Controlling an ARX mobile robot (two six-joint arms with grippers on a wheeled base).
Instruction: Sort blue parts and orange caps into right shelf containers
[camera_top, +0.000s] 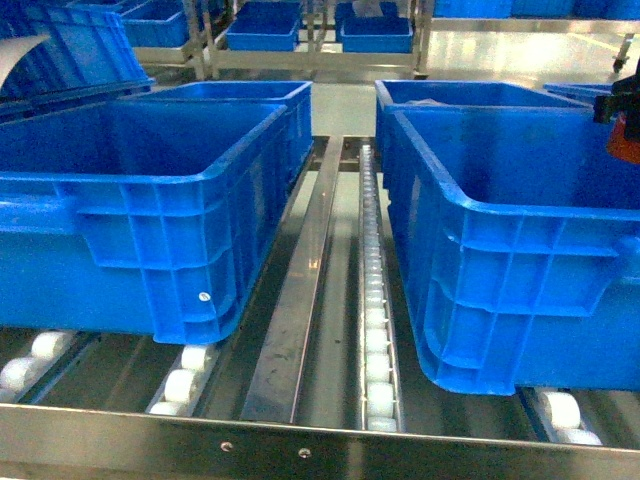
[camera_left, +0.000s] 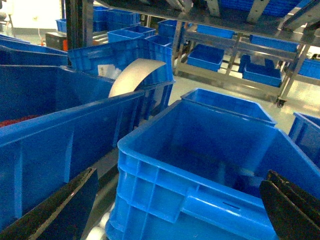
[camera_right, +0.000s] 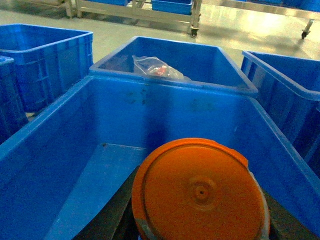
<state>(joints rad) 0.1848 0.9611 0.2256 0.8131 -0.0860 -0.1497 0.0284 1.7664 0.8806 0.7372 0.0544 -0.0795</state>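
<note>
Orange cap (camera_right: 200, 192) sits between right jaws above crate (camera_right: 165, 115).

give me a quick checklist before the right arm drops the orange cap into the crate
1. Orange cap held in right gripper: ok.
2. Cap above the front right crate: ok.
3. Crate floor beneath free of other items: ok.
4. Crate seated on the roller shelf: ok.
5. Left gripper open, in front of the left crate, out of the way: ok.
6. Height above the crate floor: cannot tell.

Black, flat-sided fingers (camera_left: 55, 212) (edges slightly worn).
</note>
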